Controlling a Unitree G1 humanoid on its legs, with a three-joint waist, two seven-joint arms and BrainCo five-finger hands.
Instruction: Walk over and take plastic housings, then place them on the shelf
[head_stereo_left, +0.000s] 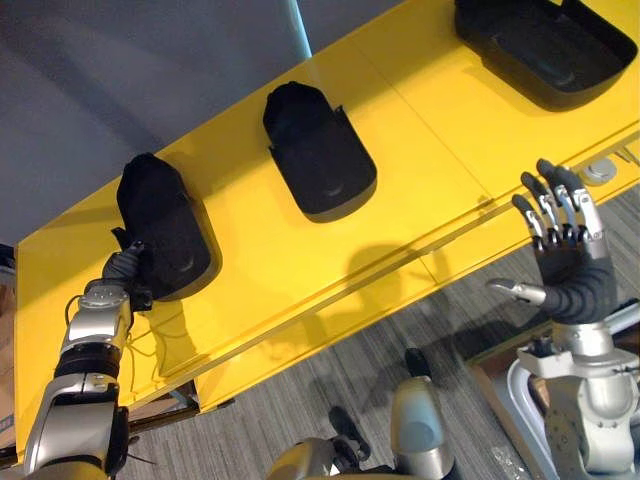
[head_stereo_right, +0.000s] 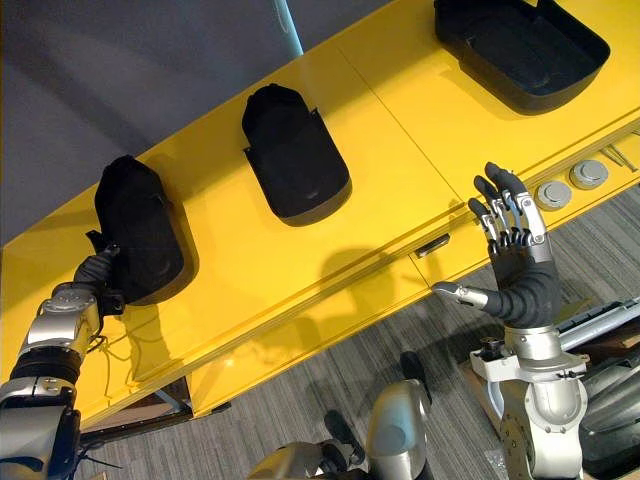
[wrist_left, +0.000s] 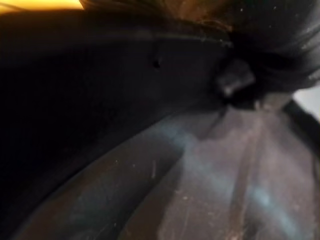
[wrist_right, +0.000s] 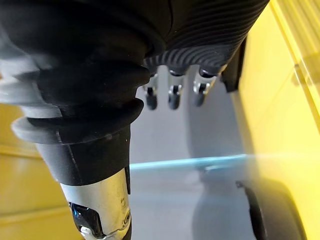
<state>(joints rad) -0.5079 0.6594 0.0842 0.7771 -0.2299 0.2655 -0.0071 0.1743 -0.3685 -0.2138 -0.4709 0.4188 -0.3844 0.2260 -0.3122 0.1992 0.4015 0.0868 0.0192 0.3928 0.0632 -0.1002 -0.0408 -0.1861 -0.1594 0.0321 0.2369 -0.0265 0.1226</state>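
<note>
- The yellow shelf (head_stereo_left: 420, 150) ran slantwise across both eye views and carried all three black plastic housings, set well apart from one another along it
- The largest housing (head_stereo_left: 545, 45) lay at the shelf's far right end, a broad open shell with its hollow side up and nothing visible inside it
- The middle housing (head_stereo_left: 318, 150) was a smaller shell, rounded at both ends, also hollow side up and apparently empty
- The left housing (head_stereo_left: 160, 225), alike in shape, lay near the shelf's left end with the left hand (head_stereo_left: 125, 268) at its near rim; the left wrist view showed its dark inner wall (wrist_left: 150, 125) from very close
- Judged from their thin walls and hollow form, these housings were probably light and stiff, with smooth plastic that could slip; the raised rim or side wall looked the best place to pinch, and a hard squeeze might flex it
- I could not tell whether the left hand's fingers were closed on the rim or loose, as they lay hidden against the housing
- The right hand (head_stereo_left: 572, 270) was raised off the shelf's front edge, over the grey floor (head_stereo_left: 330, 370), its fingers straight and spread, holding nothing
- Two small round silver fittings (head_stereo_right: 553, 193) sat on the shelf's front edge just beside that hand
</note>
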